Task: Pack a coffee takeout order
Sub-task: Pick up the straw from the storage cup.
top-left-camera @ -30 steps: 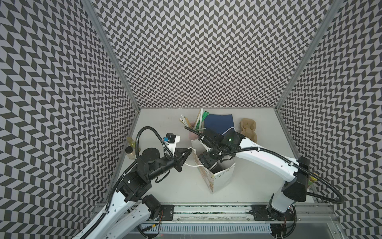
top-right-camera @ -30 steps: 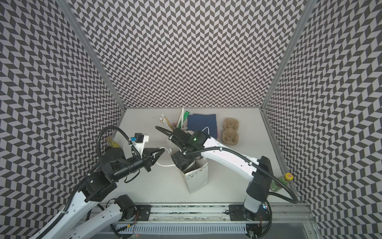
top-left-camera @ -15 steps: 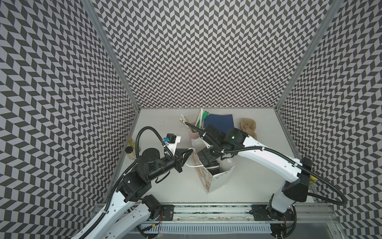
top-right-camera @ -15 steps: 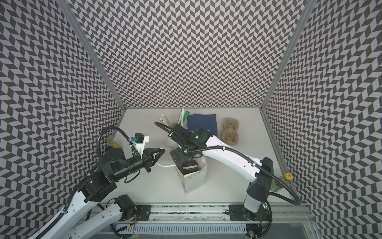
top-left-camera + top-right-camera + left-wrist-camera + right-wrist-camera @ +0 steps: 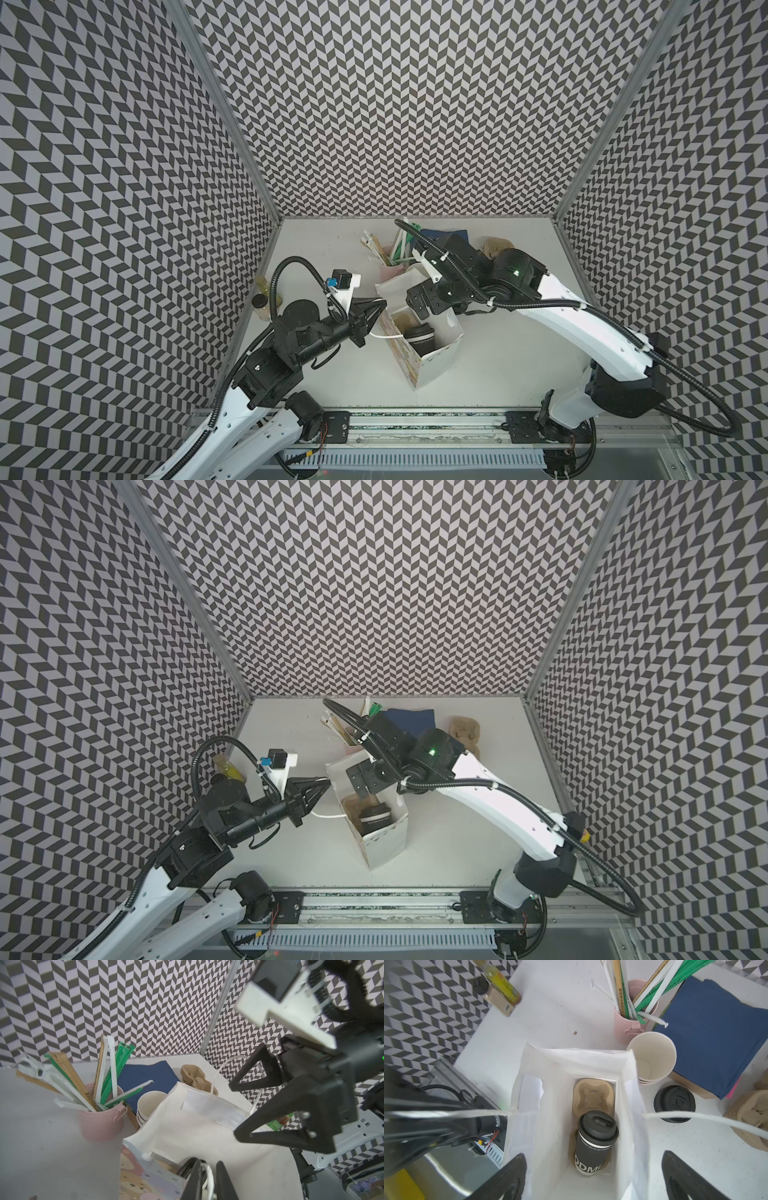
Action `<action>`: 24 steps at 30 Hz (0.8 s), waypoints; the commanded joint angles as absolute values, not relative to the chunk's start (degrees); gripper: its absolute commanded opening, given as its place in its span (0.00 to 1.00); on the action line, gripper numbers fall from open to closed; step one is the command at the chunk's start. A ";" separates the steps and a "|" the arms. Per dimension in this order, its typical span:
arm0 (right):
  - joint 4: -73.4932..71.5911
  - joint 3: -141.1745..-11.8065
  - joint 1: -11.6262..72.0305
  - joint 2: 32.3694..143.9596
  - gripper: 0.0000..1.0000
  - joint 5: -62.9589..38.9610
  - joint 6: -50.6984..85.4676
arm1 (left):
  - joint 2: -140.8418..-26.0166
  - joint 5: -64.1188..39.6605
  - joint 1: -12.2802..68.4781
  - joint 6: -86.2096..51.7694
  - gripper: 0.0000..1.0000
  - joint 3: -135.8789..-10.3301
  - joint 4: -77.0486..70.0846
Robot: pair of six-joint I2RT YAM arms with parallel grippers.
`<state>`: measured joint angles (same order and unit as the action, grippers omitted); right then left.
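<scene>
Cup (image 5: pixel 593 1147) lay tipped over, lid toward the carrier's empty slot, sip slot showing. It was dark paper with white lettering and a black plastic lid, lying over one slot of the carrier (image 5: pixel 593 1095). Carrier was tan pulp, lay flat on the floor of the white paper bag (image 5: pixel 631 1105) with its long axis along the bag's length, other slot empty. Bag upright, mouth open, cartoon print on one outer side. Napkin (image 5: pixel 716 1032), navy, lay flat outside the bag at the back of the table, on a brown pack with a pink edge showing beneath. Pink bucket (image 5: pixel 627 1028) held wrapped straws and stirrers; stack of lidless cups (image 5: pixel 652 1059) just beside the bag; loose black lid (image 5: pixel 674 1103) on the table. Right gripper (image 5: pixel 233 1110) hung over the bag mouth, jaws wide, holding nothing. Left gripper (image 5: pixel 208 1167) had a narrow gap with the bag's handle (image 5: pixel 384 335) between the fingers; pinched or not, couldn't tell.
</scene>
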<state>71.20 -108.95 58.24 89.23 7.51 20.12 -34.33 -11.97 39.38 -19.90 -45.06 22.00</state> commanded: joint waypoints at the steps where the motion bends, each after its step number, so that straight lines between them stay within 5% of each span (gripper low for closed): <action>1: 67.08 -111.64 58.10 85.47 0.99 8.87 19.87 | -33.19 -10.71 39.55 -19.34 0.30 -44.46 20.44; 8: 58.18 -107.43 57.03 77.65 1.00 17.35 21.93 | -32.42 -9.22 39.55 -18.39 0.61 -49.35 21.00; 24: 36.44 -84.40 29.16 69.37 0.96 3.49 26.77 | -37.43 15.58 39.38 -11.36 0.81 -60.74 19.42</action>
<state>45.43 -87.09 31.18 71.16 7.18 25.56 -33.32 5.93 39.38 -13.93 -59.64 20.21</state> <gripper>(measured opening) 0.965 0.804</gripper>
